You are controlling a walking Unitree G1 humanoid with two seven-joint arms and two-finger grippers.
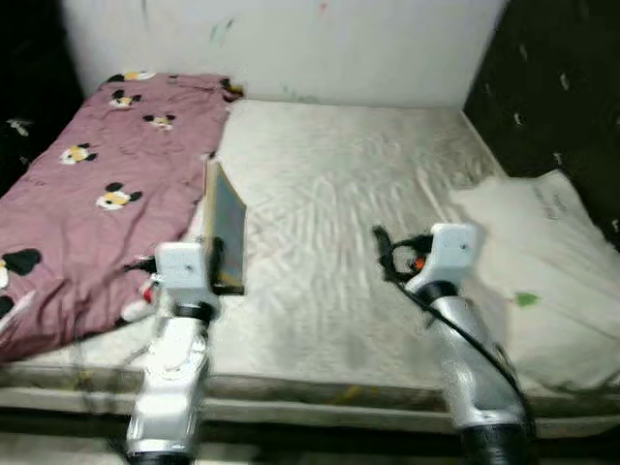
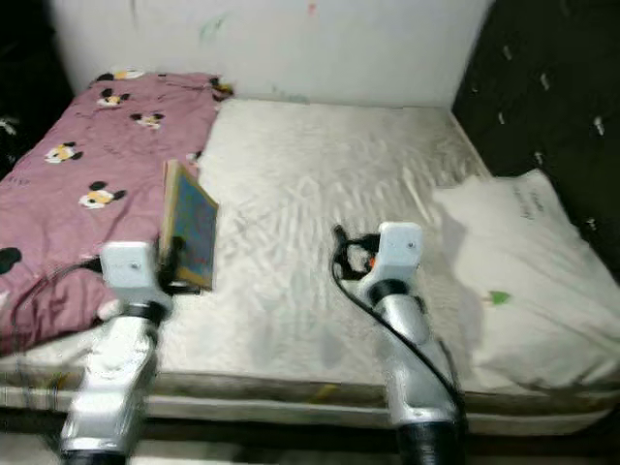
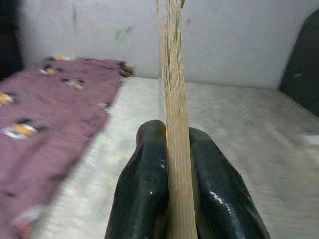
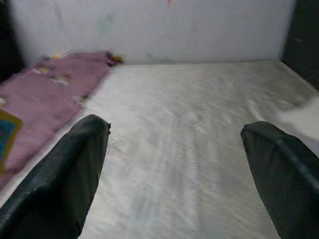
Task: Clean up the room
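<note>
The left claw (image 3: 174, 199) is clamped on a thin book (image 1: 227, 225), held upright on edge above the bed's (image 1: 339, 194) front-left part, its blue-green cover and pale pages showing. The right claw (image 4: 174, 164) hangs with its fingers spread above the mattress.

Bed, free room: bare mattress (image 1: 329, 203) open mid-span. Obstacles: pink blanket (image 1: 87, 184) on left; white pillow (image 1: 542, 271) on right; wall (image 1: 291, 44) behind.

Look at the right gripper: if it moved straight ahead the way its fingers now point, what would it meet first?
Probably nothing close. The right gripper, fingers open, points across the bare mattress toward the white wall. If angled slightly downward, it would touch the mattress first; depth is unclear.
</note>
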